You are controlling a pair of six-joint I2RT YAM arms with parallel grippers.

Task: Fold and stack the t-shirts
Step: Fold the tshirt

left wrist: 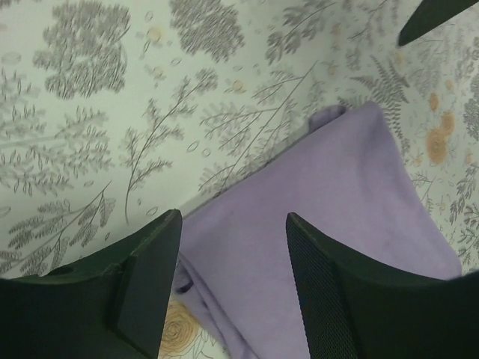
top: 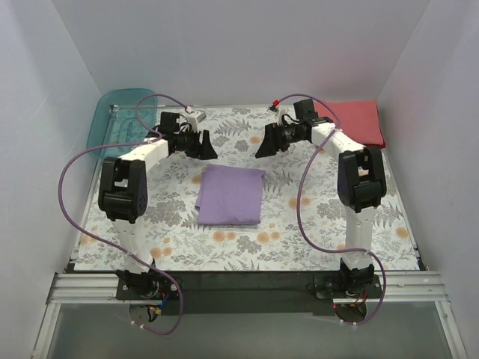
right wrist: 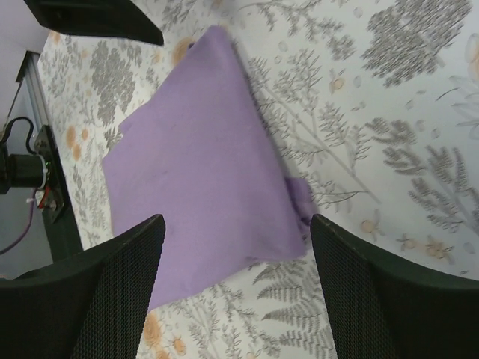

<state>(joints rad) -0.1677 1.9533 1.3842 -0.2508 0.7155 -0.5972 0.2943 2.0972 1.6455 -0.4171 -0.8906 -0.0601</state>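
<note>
Overhead view first: left gripper (top: pixel 204 148) and right gripper (top: pixel 267 145) hang over the far half of the floral table cover (top: pixel 179 228), tips pointing at each other. Both sets of jaws are spread wide and hold nothing. Between and just in front of them lies the lavender t-shirt (top: pixel 230 196), folded into a neat rectangle at the middle of the table and apart from both grippers. The coral-red t-shirt (top: pixel 361 120) lies flat in the far right corner, its near left edge hidden behind the right arm. A teal bin (top: pixel 111 120) sits in the far left corner, partly crossed by a purple cable (top: pixel 75 161).

Left wrist view now: the two black fingers (left wrist: pixel 150 273) stand well apart, above the cloth and gripping nothing. The lavender t-shirt fills the gap between them and runs on under the fingers, so its near edge is covered. A small fold of cloth pokes out at its far corner. One dark fingertip of the right gripper cuts into the top right corner.

Right wrist view: same story, with the fingers (right wrist: pixel 359 292) wide apart and empty. The lavender t-shirt lies below, a little flap sticking out from one edge. The table's frame rail (right wrist: pixel 41 105) shows at the left; a black motor and its cabling are visible beyond it.
</note>
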